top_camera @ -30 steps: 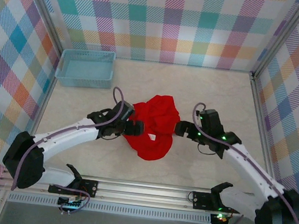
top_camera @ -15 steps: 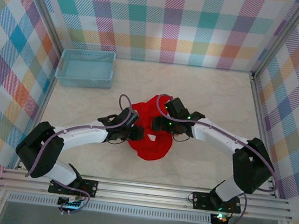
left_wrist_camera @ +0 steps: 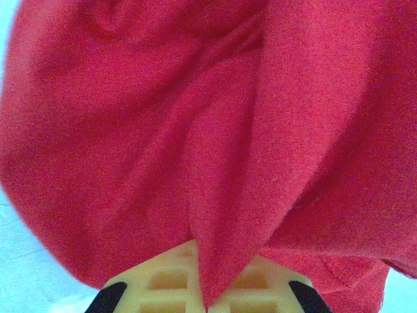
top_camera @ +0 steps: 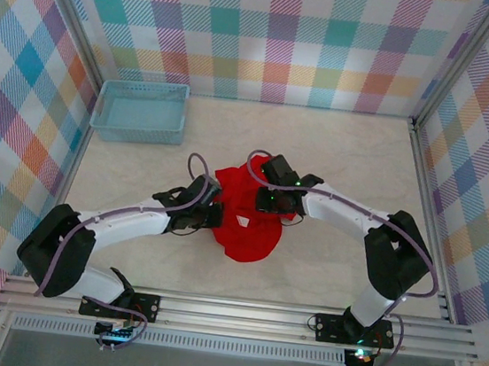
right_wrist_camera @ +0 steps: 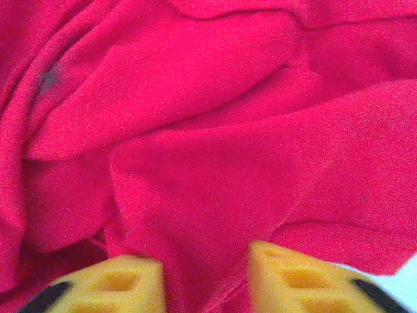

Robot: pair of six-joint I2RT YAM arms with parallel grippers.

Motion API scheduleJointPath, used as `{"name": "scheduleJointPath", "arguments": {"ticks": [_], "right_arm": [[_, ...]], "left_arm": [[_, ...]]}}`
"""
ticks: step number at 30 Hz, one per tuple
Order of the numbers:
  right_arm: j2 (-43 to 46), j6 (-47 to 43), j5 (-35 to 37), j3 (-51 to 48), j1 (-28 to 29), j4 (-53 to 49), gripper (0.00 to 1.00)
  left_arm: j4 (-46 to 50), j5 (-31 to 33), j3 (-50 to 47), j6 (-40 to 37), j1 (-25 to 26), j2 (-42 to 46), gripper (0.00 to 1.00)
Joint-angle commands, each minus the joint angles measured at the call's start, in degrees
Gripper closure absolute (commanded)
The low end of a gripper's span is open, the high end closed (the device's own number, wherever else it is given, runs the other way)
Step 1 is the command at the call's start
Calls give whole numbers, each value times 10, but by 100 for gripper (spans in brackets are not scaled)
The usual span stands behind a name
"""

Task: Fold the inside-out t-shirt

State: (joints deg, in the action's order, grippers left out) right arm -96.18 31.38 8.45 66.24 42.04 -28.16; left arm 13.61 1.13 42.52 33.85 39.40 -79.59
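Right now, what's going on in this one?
Both arms are working on a red shirt that lies bunched, not yet folded, in the middle of the table. The left tool is shut on a fold of the cloth. The right tool has a fold between its fingers, but it is unclear whether it grips. A blue basket sits apart at the far left corner.

Pastel plaid walls [top_camera: 280, 36]; cream table [top_camera: 347, 151]

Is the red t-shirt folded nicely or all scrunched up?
Scrunched up. The t-shirt sits in a lumpy heap with deep creases and no flat, tidy folds.
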Motion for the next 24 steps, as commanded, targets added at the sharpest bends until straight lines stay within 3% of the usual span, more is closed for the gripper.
{"name": "scheduleJointPath", "arguments": {"ticks": [1, 4, 6, 11, 19, 24], "right_arm": [[1, -13, 70, 18, 2, -48, 80], [24, -19, 123, 13, 0, -72, 95], [52, -26, 151, 5, -2, -85, 99], [160, -61, 225, -4, -20, -124, 100], [303, -146, 236, 99, -47, -169, 100], [377, -145, 242, 97, -47, -184, 100]], "left_arm": [[46, 22, -4, -13, -14, 28, 100], [70, 28, 1, -19, -27, 45, 100], [94, 35, 9, -25, -41, 62, 100], [178, 61, 88, -53, -85, 107, 100], [256, 92, 275, -96, -142, 142, 100], [270, 91, 298, -98, -143, 154, 100]]}}
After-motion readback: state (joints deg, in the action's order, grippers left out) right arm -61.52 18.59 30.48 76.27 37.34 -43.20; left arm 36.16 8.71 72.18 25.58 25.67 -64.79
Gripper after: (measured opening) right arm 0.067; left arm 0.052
